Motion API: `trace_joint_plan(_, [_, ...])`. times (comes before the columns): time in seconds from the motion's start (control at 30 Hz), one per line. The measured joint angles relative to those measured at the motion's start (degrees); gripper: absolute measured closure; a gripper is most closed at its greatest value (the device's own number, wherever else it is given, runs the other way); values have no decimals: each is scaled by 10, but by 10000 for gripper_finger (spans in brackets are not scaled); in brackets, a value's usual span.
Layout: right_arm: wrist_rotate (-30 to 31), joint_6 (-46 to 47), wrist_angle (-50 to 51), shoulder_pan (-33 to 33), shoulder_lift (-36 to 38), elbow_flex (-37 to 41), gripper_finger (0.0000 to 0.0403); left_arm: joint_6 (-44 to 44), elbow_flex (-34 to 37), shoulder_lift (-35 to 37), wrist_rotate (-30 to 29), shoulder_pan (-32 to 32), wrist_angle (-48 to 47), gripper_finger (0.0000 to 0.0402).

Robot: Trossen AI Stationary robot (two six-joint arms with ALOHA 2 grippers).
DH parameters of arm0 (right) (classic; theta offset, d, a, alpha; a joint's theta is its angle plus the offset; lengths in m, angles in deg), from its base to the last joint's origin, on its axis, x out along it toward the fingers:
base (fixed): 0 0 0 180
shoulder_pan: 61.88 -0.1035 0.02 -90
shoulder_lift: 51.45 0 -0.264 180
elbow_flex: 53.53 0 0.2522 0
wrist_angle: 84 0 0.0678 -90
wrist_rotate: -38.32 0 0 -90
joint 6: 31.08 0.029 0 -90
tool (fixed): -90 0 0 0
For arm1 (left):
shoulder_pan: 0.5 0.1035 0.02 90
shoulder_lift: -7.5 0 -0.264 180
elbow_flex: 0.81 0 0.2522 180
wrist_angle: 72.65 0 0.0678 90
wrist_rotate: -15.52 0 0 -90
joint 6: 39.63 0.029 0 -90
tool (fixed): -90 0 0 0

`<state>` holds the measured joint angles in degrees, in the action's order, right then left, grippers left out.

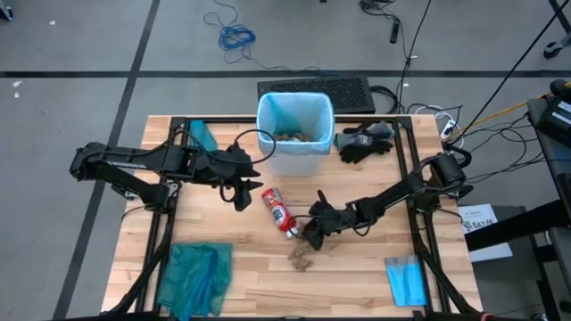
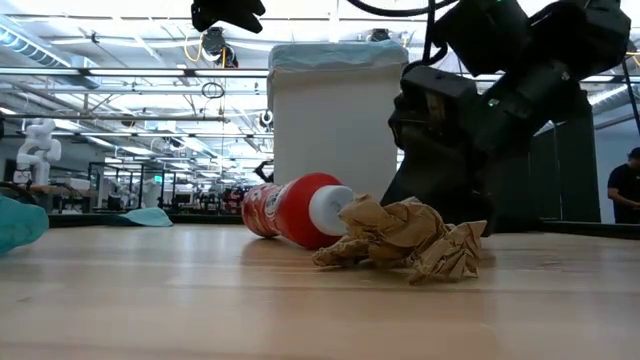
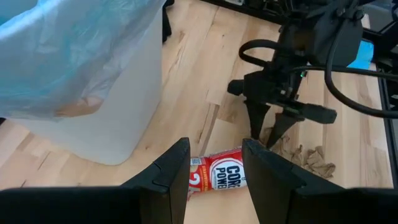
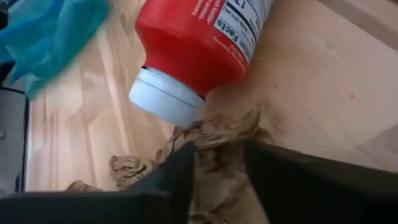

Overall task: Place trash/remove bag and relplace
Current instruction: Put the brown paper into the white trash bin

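A white bin (image 1: 294,152) lined with the light-blue bag (image 1: 294,109) stands at the table's far middle, with some scraps inside. On the table in front of it lies a red-and-white bottle (image 1: 278,211) on its side. A crumpled brown paper scrap (image 1: 300,260) lies beside the bottle's white cap (image 4: 163,94). My right gripper (image 1: 310,241) is low over the table, at this paper. My left gripper (image 1: 241,192) hangs open above the table, left of the bottle and holding nothing. My right gripper has the crumpled brown paper's end next to the bottle cap (image 4: 217,134) between its two fingers, and the paper fills the gap. The fingers slant down from the table's right and far side. The paper still lies on the table (image 2: 400,240).
A crumpled teal-green bag (image 1: 196,275) lies at the near left and a flat folded blue sheet (image 1: 406,281) at the near right. Black gloves (image 1: 364,143) lie right of the bin. A black frame (image 1: 161,223) runs along the table's sides.
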<state>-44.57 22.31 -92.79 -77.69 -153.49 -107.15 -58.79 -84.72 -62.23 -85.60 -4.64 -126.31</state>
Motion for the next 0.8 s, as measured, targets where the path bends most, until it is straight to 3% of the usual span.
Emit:
trace_joint_plan(0.13, [-1,-1,1,-8,24,0,387,0,0,0,0,0,0,261])
trace_joint_plan(0.37, [10,-27,36,-7,147,0,401,0,0,0,0,0,0,261])
trace_joint_plan(0.6, [96,-100,86,-7,327,-8,402,0,0,0,0,0,0,261])
trace_joint_plan(0.8, [145,-247,243,32,405,-142,403,0,0,0,0,0,2,261])
